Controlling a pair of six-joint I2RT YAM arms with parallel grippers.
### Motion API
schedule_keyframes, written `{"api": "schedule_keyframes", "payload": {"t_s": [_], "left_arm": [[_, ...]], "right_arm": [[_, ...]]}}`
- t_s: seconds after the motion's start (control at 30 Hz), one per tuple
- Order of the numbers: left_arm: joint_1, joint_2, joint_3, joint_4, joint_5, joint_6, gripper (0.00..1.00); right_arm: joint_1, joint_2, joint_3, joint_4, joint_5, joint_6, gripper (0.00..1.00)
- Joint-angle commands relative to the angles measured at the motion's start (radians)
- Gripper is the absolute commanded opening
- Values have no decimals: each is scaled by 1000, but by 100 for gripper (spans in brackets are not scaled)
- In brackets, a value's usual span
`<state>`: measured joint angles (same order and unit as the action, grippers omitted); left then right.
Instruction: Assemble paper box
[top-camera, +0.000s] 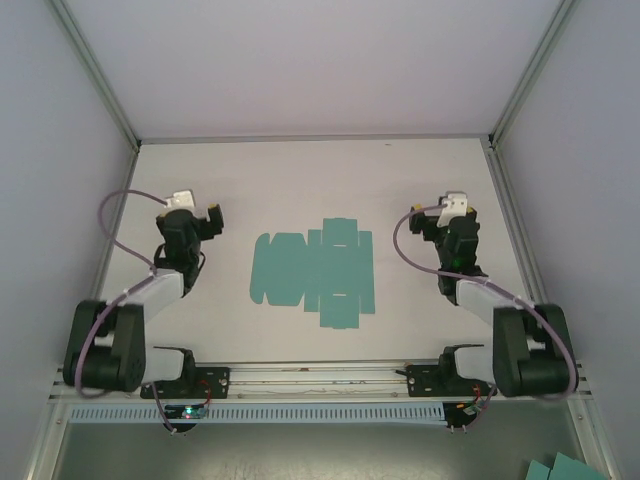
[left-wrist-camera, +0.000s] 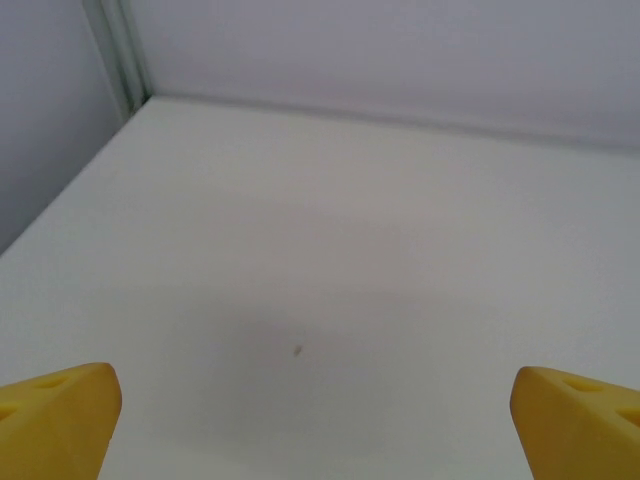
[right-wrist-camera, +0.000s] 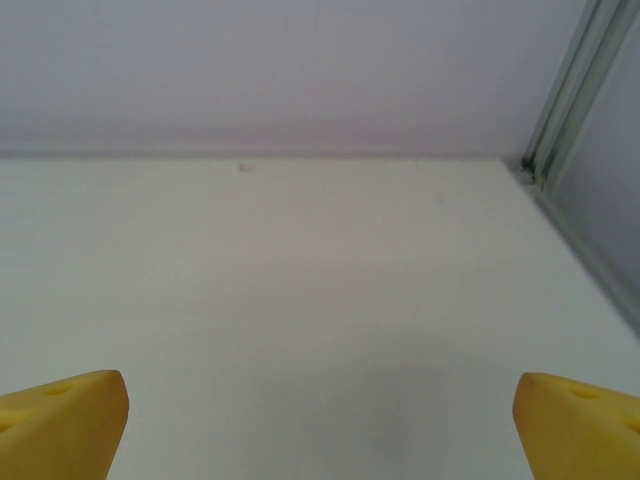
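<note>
The paper box (top-camera: 313, 273) lies flat and unfolded in the middle of the white table, a teal-green die-cut sheet with many flaps. My left gripper (top-camera: 190, 213) hovers to its left, apart from it, and stands open. My right gripper (top-camera: 445, 216) hovers to the sheet's right, also open and apart from it. In the left wrist view the yellow fingertips (left-wrist-camera: 55, 420) sit wide at the bottom corners with bare table between them. The right wrist view shows the same, its yellow fingertips (right-wrist-camera: 60, 425) spread with nothing between.
White walls with metal corner posts (top-camera: 95, 75) enclose the table (top-camera: 310, 180) at the back and sides. A rail (top-camera: 320, 375) with the arm bases runs along the near edge. More teal card (top-camera: 565, 468) lies off the table at the bottom right.
</note>
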<state>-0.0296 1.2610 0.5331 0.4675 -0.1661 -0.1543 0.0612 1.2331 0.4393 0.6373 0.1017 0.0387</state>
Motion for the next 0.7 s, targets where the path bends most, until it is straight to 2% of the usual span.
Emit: {"api": "schedule_keyframes", "payload": {"t_s": [0.0, 0.07, 0.17, 0.27, 0.37, 0.57, 0.67], "left_arm": [[9, -74, 64, -306, 117, -167, 100], [5, -84, 90, -411, 171, -244, 100], [-9, -82, 103, -515, 252, -342, 100], [-48, -55, 123, -602, 380, -361, 100], [-99, 13, 174, -719, 441, -364, 100], [-149, 191, 202, -726, 613, -429, 100], [-162, 273, 239, -751, 649, -424, 93]], "right_arm": [[71, -77, 102, -337, 106, 87, 98], [127, -92, 151, -479, 160, 166, 98], [202, -94, 208, -671, 158, 294, 97], [299, -54, 242, -799, 106, 437, 88], [356, 31, 271, -868, -13, 508, 78], [445, 216, 320, -894, -57, 580, 49], [463, 294, 343, -885, -54, 596, 42]]}}
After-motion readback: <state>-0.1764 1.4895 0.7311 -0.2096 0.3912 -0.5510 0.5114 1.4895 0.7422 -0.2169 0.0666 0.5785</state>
